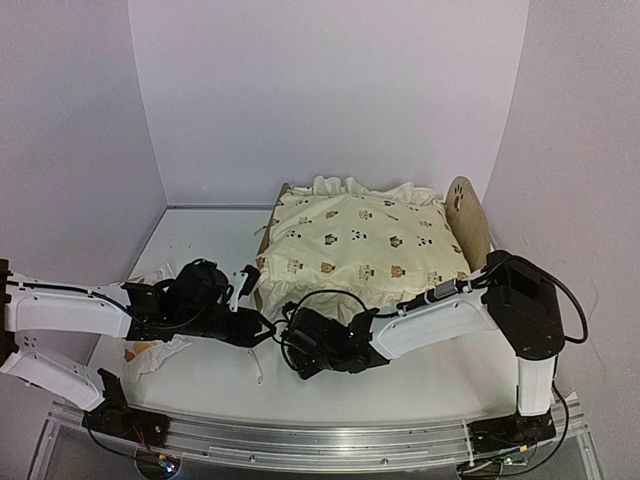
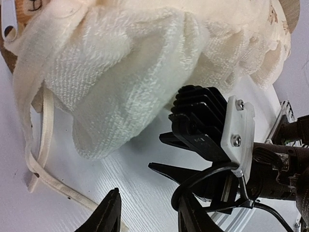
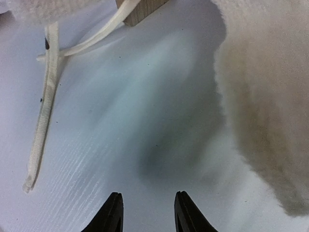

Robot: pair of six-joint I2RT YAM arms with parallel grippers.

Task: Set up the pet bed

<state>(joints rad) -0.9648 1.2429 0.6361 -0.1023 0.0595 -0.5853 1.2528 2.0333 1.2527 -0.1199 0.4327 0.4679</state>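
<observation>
Cushion (image 1: 360,245), cream ruffled terry, over arched light-wood pet bed (image 1: 468,215)

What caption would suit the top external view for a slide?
Left gripper and right gripper, both open, beside the near-left corner of the cream cushion on the pet bed.

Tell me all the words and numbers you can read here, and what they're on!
There are no words or numbers to read in any view.
The cushion shows only little animal pictures, no letters.
The pet bed has a paw-print cutout in its wooden end, which is a shape, not writing.
</observation>
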